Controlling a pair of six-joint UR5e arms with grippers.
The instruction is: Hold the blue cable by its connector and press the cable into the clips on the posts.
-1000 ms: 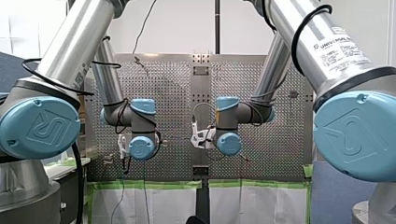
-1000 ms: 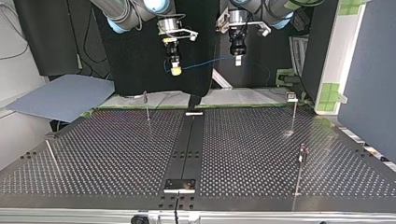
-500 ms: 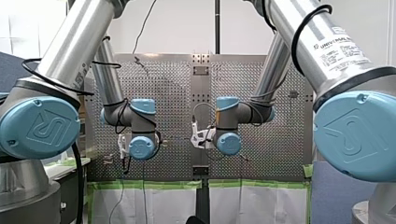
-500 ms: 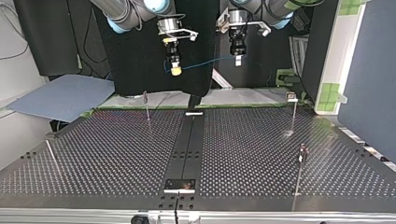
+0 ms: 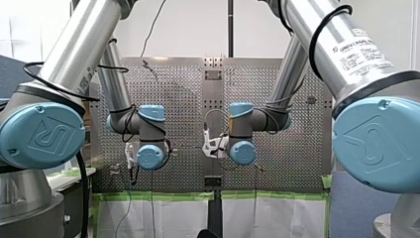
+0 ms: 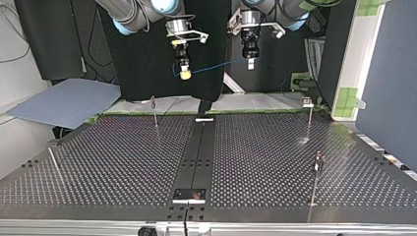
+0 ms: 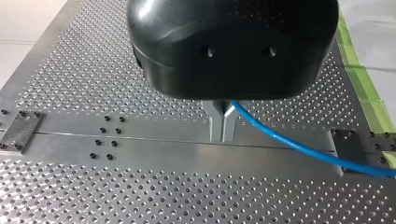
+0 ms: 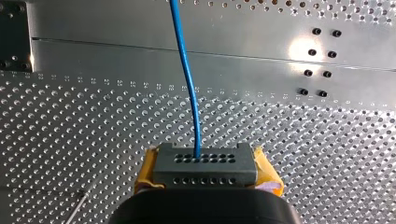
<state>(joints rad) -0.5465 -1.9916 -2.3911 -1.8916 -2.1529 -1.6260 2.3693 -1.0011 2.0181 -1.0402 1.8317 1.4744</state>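
Top view: my right gripper (image 6: pixel 185 73) is clamped on the grey connector (image 8: pixel 205 164) with its yellow pads. The blue cable (image 6: pixel 216 66) runs over to my left gripper (image 6: pixel 250 63), pinched tight in its metal fingers (image 7: pixel 215 128). It's all hanging high up by the table (image 6: pixel 98 162)'s far edge.

We record brushed-silver tubes (image 5: pixel 86 34) and light-blue, logo-embossed joint caps (image 5: pixel 39 134) on both arms. On our left arm (image 5: pixel 69 64), a black cable (image 5: pixel 44 83) crosses at the near cap's 12 o'clock. Our right arm (image 5: pixel 317 29) bears a white UNIVERSAL ROBOTS label (image 5: pixel 364 49) and a black cable loop (image 5: pixel 311 49). The left gripper (image 7: pixel 223 137) has a glossy black housing, two small holes and grey metal fingers (image 7: pixel 215 126). The right gripper (image 8: pixel 205 161) has yellow pads (image 8: pixel 145 169).
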